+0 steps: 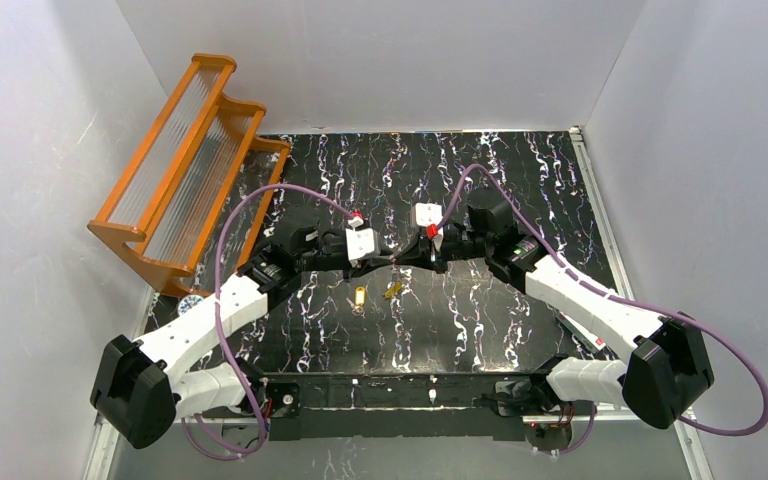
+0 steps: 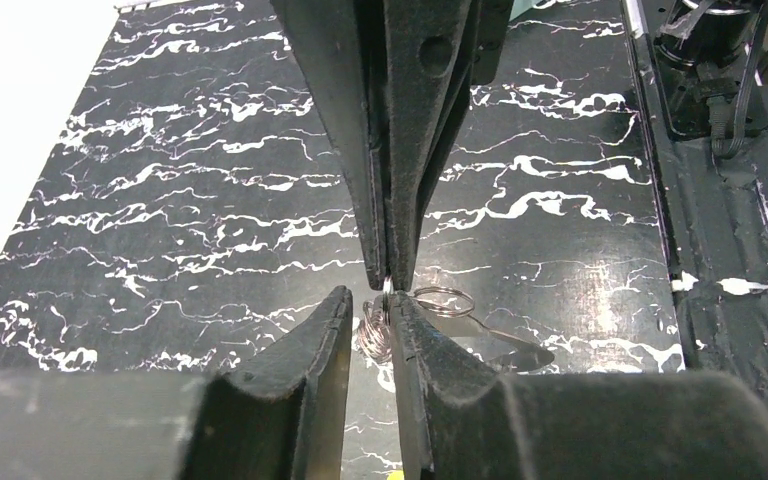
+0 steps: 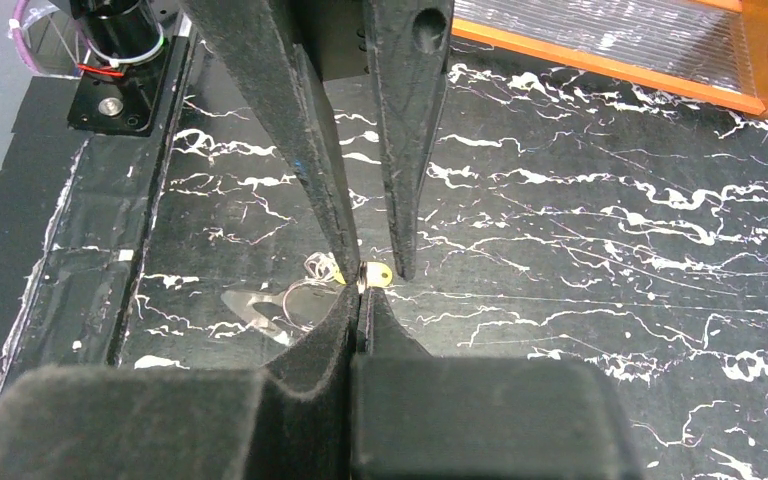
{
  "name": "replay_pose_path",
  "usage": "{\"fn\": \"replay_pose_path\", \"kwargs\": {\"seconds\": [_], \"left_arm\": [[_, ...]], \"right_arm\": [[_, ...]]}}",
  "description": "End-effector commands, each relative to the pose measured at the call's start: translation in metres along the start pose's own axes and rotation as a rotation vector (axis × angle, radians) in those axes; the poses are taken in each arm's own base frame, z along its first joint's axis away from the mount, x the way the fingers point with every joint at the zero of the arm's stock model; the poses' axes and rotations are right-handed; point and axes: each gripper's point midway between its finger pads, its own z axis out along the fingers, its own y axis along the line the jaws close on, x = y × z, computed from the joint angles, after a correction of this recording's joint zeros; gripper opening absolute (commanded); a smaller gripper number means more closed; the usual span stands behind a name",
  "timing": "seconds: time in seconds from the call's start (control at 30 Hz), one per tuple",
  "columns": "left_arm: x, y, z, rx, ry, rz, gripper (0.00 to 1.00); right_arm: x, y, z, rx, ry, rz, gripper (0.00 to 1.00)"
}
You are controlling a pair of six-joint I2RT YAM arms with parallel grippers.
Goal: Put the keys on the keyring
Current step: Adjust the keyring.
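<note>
keys: one tiny key with a yellow-orange plastic head, flat on the black white-veined desk (image 1: pixel 480 325), mid-desk, untouched; the other item hangs from the claws
key axes: left key runs roughly near edge to far edge; right item hangs diagonally from the claws
keyring: thin silver-grey wire keyring (image 2: pixel 376 338), looks raised off the desk, caught between the two claw tips
right claw (image 3: pixel 359 295): fully closed, tip nipping the keyring wire
left claw (image 2: pixel 372 300): fingers slightly apart, wire loops in the gap; can't tell if pinched
key relation: both are just toward the near edge from the meeting claws; left key nearer left claw, right item about under the meeting point
likely next: one claw frees up for a key, probably the right
</note>
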Motion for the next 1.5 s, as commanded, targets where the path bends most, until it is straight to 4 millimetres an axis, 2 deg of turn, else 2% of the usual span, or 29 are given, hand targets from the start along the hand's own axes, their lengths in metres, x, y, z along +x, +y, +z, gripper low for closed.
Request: {"fn": "replay_pose_path", "kwargs": {"seconds": [0.0,0.13,0.3,0.43,0.53,0.6,0.7,0.87,1.0,1.3,1.4,1.47], "left_arm": [[-0.006,0.003,0.000,0.002,0.012,0.030,0.17],[-0.007,0.002,0.003,0.014,0.007,0.025,0.13],[-0.013,0.002,0.007,0.016,-0.010,0.022,0.13],[-0.018,0.003,0.007,0.003,-0.026,0.014,0.00],[-0.020,0.007,0.006,-0.033,-0.038,-0.006,0.00],[-0.020,0.008,0.005,-0.063,-0.057,-0.031,0.00],[-0.027,0.011,0.003,-0.108,-0.114,-0.068,0.00],[-0.034,0.011,-0.003,-0.159,-0.192,-0.102,0.00],[-0.045,0.010,-0.010,-0.189,-0.265,-0.095,0.00],[-0.065,0.004,-0.026,-0.230,-0.400,-0.009,0.00],[-0.071,0.000,-0.030,-0.222,-0.428,0.024,0.00],[-0.075,-0.002,-0.032,-0.213,-0.442,0.040,0.00]], "right_arm": [[-0.034,-0.003,-0.002,-0.010,-0.071,-0.081,0.01],[-0.032,-0.001,-0.001,-0.021,-0.071,-0.075,0.01],[-0.031,-0.001,-0.001,-0.021,-0.071,-0.070,0.01],[-0.030,-0.001,0.000,-0.023,-0.069,-0.066,0.01],[-0.031,-0.002,0.000,-0.018,-0.069,-0.063,0.01],[-0.035,-0.004,-0.001,-0.008,-0.076,-0.068,0.09],[-0.040,-0.003,-0.003,-0.002,-0.095,-0.087,0.12],[-0.050,-0.004,-0.007,0.029,-0.133,-0.105,0.50],[-0.062,-0.008,-0.014,0.091,-0.178,-0.134,0.62],[-0.077,-0.006,-0.031,0.196,-0.271,-0.210,0.66],[-0.076,-0.002,-0.031,0.183,-0.279,-0.219,0.64],[-0.077,-0.001,-0.030,0.171,-0.285,-0.216,0.58]]}}
